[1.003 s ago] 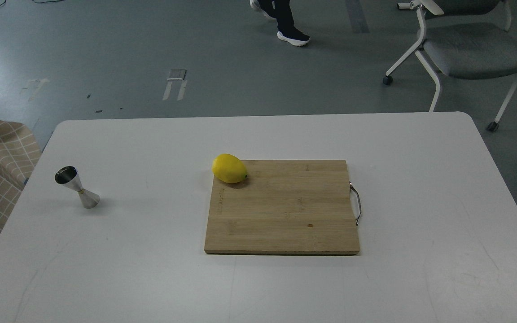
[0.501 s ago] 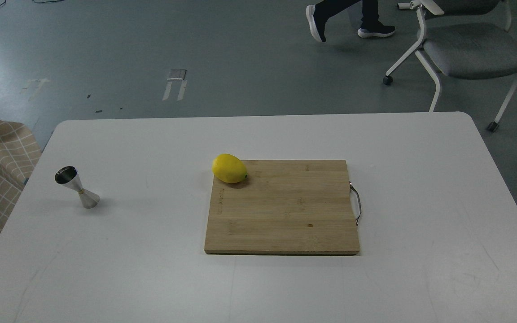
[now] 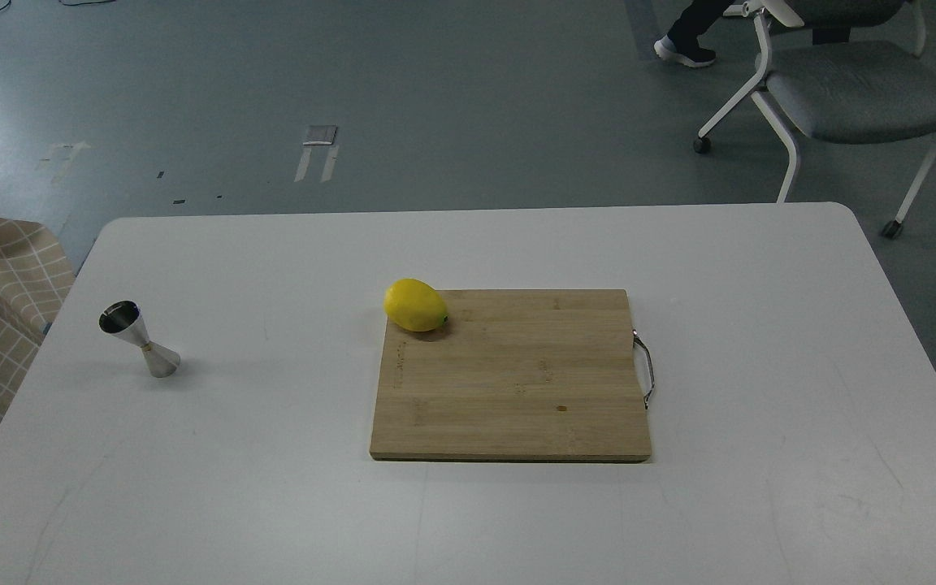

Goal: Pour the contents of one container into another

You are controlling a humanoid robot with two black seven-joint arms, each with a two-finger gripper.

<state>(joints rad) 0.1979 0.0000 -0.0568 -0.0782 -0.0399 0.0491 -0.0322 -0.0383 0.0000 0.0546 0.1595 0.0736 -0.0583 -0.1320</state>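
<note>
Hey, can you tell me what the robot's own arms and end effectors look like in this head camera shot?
Neither arm nor end effector appears in the head view, so their colours, shapes, cables and markings cannot be described. On the white table are only a shiny steel hourglass jigger, a yellow lemon and a wooden cutting board.

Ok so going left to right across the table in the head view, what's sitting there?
Steel jigger standing near the left edge → lemon on the far left corner of the wooden cutting board → the board's metal handle on its right side.
</note>
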